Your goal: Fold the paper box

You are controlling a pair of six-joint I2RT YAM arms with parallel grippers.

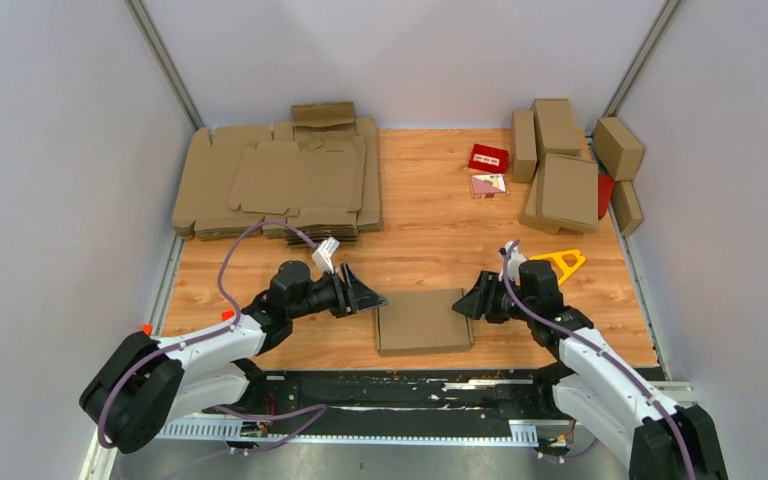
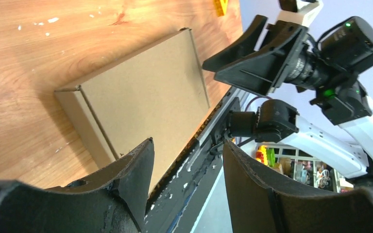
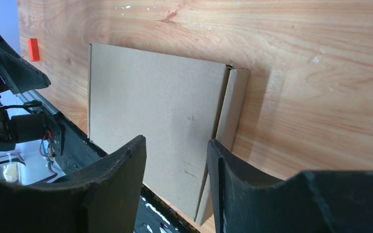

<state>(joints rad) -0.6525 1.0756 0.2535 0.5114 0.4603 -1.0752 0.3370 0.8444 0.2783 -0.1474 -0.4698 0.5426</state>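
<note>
The paper box [image 1: 423,320] lies closed and flat on the wooden table near its front edge, a shallow brown cardboard rectangle. My left gripper [image 1: 365,295] hovers just off the box's left end, open, with nothing between its fingers. My right gripper [image 1: 465,302] sits at the box's right end, also open and empty. In the left wrist view the box [image 2: 145,92] lies beyond the left gripper [image 2: 188,143]. In the right wrist view the box [image 3: 155,107], lid and side wall showing, lies behind the gap of the right gripper [image 3: 176,141].
A thick pile of flat cardboard blanks [image 1: 280,180] fills the back left. Several folded boxes [image 1: 565,170] are stacked at the back right, with a small red carton [image 1: 488,157] beside them. A yellow piece [image 1: 562,262] lies behind the right gripper. A black rail [image 1: 410,385] runs along the front edge.
</note>
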